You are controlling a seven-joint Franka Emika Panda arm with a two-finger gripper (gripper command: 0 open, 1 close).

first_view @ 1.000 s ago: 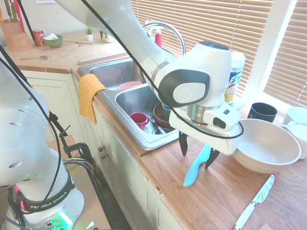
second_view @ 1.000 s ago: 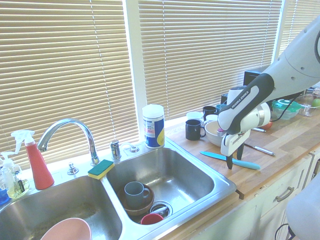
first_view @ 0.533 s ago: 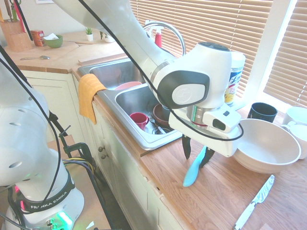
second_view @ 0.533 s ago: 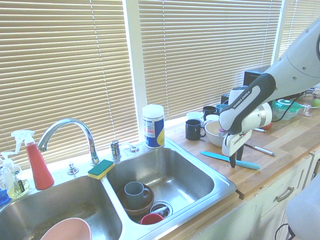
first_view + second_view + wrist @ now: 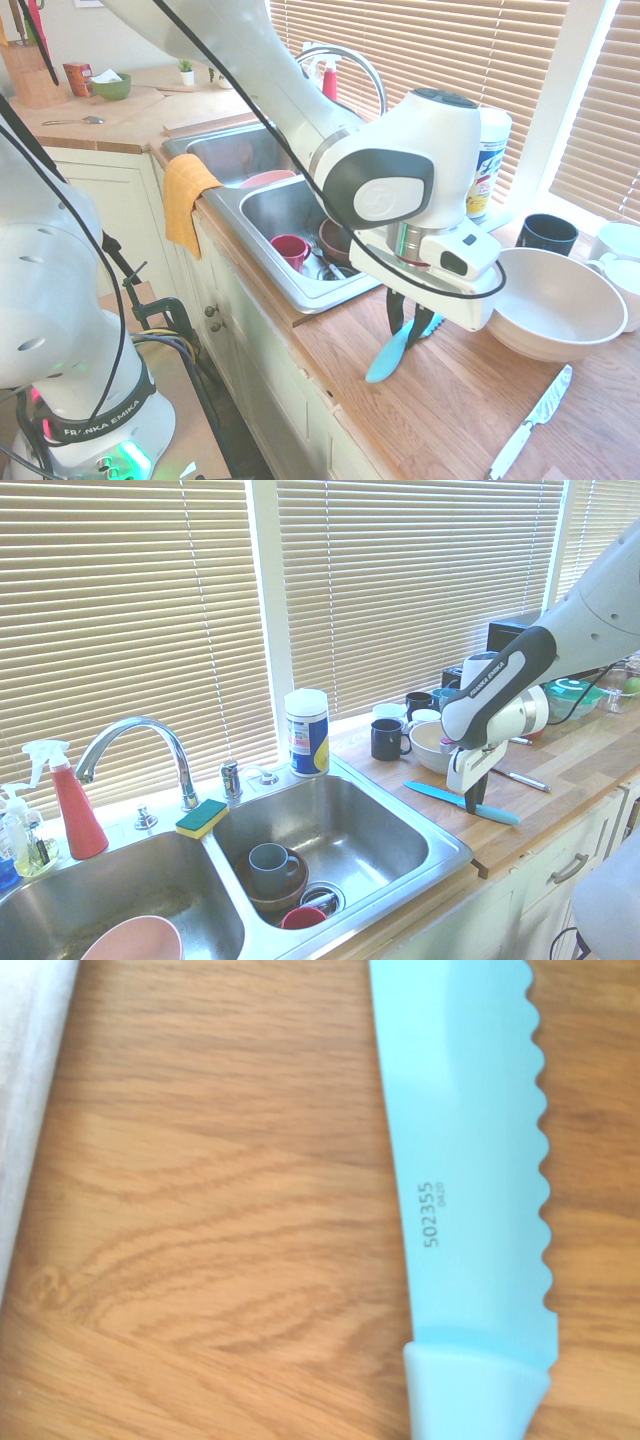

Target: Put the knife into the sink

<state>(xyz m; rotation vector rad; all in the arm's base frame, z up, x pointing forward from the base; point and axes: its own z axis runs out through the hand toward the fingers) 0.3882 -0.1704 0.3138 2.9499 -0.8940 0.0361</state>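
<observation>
The turquoise knife lies on the wooden counter to the right of the sink, its handle pointing towards the counter's front edge. My gripper stands over its middle, fingers pressed against both sides of it. In the second exterior view the knife lies flat beside the sink, with the gripper down on it. Up close, the wrist view shows the serrated blade over the wood grain.
A white bowl sits just behind the gripper, and a metal knife lies near the front edge. The right basin holds a grey mug, a brown bowl and a red cup. An orange cloth hangs over the sink's rim.
The fingers have closed from wide open onto the knife. The knife's handle has swung a little towards the sink.
</observation>
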